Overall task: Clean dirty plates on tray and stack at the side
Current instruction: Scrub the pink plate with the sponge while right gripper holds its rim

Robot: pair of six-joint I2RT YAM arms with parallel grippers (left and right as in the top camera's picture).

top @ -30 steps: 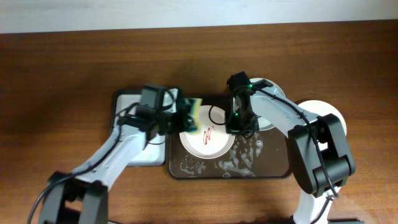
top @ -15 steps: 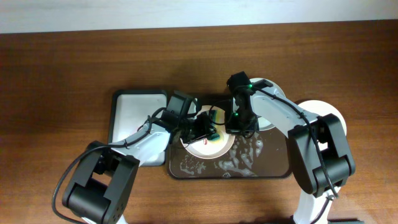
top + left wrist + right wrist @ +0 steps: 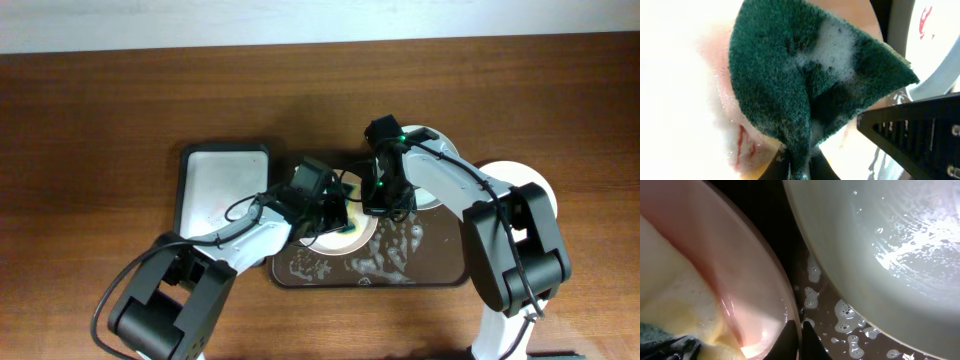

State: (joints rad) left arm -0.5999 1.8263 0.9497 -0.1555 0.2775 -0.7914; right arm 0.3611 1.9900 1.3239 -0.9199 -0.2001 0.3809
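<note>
A white plate [image 3: 345, 240] lies in the dark brown tray [image 3: 440, 272]. My left gripper [image 3: 335, 212] is shut on a green-and-yellow sponge [image 3: 805, 85] and presses its foamy green face on this plate; a red smear [image 3: 744, 145] shows beside it. My right gripper [image 3: 385, 205] is shut on the plate's right rim [image 3: 785, 305]. A pale grey-green plate [image 3: 432, 190] lies at the tray's back right and fills the right wrist view [image 3: 880, 245]. Another white plate [image 3: 520, 180] sits on the table to the right.
A smaller white-lined sponge tray [image 3: 215, 185] stands left of the brown tray. Soapy foam flecks [image 3: 385, 262] cover the brown tray's front floor. Bare wooden table lies around both trays.
My left gripper has carried the sponge from the sponge tray's edge rightwards and down onto the white plate. The right gripper has held still on the plate's rim.
</note>
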